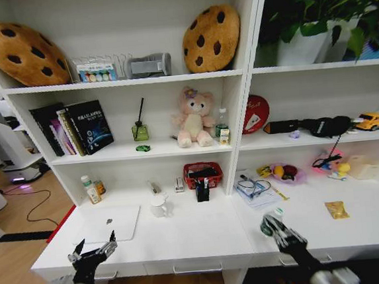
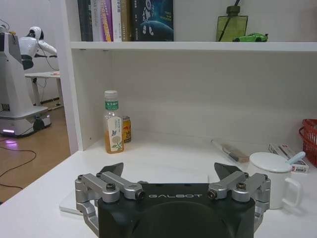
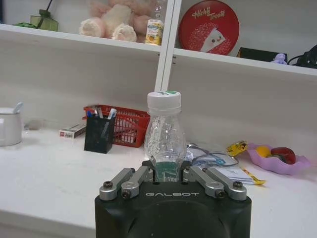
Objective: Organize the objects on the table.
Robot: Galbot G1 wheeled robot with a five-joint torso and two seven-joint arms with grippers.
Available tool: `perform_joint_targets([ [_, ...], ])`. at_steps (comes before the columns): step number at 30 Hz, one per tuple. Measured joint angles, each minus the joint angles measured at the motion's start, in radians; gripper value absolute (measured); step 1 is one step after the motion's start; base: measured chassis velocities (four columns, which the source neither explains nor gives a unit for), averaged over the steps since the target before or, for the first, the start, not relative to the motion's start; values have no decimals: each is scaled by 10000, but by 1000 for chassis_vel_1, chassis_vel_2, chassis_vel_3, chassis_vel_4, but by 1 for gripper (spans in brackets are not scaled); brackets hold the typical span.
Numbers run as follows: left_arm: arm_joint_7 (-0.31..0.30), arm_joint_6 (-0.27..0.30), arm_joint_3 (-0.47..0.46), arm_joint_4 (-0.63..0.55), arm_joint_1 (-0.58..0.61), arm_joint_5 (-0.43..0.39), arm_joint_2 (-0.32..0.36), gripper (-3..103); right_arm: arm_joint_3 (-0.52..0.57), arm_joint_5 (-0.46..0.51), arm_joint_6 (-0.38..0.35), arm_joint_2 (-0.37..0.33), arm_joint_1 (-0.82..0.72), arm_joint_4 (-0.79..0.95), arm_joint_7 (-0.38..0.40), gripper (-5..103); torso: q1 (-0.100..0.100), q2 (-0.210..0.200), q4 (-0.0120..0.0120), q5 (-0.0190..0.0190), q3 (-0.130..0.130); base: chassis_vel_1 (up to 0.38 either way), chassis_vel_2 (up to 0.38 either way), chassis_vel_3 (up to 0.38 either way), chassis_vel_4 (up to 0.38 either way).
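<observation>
Between the closed fingers of the right gripper (image 3: 168, 174), over the white table (image 1: 204, 237), stood a small clear bottle (image 3: 165, 134), upright and pinched at its waist; it looked light, empty and easily crushed, so a hold on the waist seemed safer. Beyond the left gripper (image 2: 173, 174), fingers spread wide and empty, lay the silver laptop (image 1: 110, 223)

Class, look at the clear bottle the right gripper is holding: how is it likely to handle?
The bottle looks like thin clear plastic and nearly empty, so probably light and easily dented. The right gripper clamps only its waist, so it may tip. Its round body would likely roll if laid down.
</observation>
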Motion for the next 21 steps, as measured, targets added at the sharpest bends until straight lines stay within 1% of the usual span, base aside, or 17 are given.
perform_joint_targets([
  [1,2,0,0,0,0,0,0,100,-285,-521,580,162,-435,-47,317,21,0,0,2,-1,0,0,0,0,0],
  [2,2,0,0,0,0,0,0,100,-285,-521,580,162,-435,-47,317,21,0,0,2,-1,0,0,0,0,0],
  [4,6,0,0,0,0,0,0,100,-810,-1297,1448,362,-770,-505,704,21,0,0,4,-3,0,0,0,0,0],
  [5,3,0,0,-1,0,0,0,100,-1055,-1538,1698,395,-808,-868,850,21,0,0,2,3,0,0,0,0,0],
  [6,3,0,0,-1,0,0,0,100,-1055,-1538,1698,395,-808,-868,850,21,0,0,2,3,0,0,0,0,0],
  [7,3,0,0,0,-1,0,0,100,-1260,-1665,1867,403,-780,-1359,950,21,0,0,4,3,1,0,0,0,0],
  [9,-1,0,0,0,0,0,0,100,-1437,-1711,1952,402,-449,-2611,1011,21,0,0,2,2,2,0,0,0,0],
  [10,-1,0,0,0,0,0,0,100,-1437,-1711,1952,402,-449,-2611,1011,21,0,0,2,2,2,0,0,0,0],
  [11,6,0,0,-1,0,0,0,100,-1486,-1605,1887,392,-105,-3310,1014,21,0,0,2,2,1,0,0,0,0],
  [12,5,-1,0,0,0,0,0,100,-1560,-1284,1633,354,322,-4051,1003,21,-1,0,3,2,2,0,0,0,0],
  [13,5,-1,0,0,0,0,0,100,-1560,-1284,1633,354,322,-4051,1003,21,-1,0,3,2,2,0,0,0,0],
  [16,4,0,0,0,-1,0,0,100,-1812,273,508,255,1647,-6011,888,21,0,-2,2,5,3,0,0,0,0],
  [17,4,0,0,0,-1,0,0,100,-1812,273,508,255,1647,-6011,888,21,0,-2,2,5,3,0,0,0,0],
  [18,3,0,1,0,1,0,0,100,-1825,830,162,252,2135,-6585,752,21,1,-1,0,7,3,0,0,0,0],
  [19,5,-1,0,-1,0,0,0,100,-1859,1705,-431,227,2718,-7256,632,21,0,-2,6,8,3,0,0,0,0],
  [20,5,0,0,0,0,0,0,100,-1861,2234,-884,226,3212,-7810,608,21,1,-3,4,1,3,0,0,0,0],
  [21,5,0,0,0,0,0,0,100,-1861,2234,-884,226,3212,-7810,608,21,1,-3,4,1,3,0,0,0,0],
])
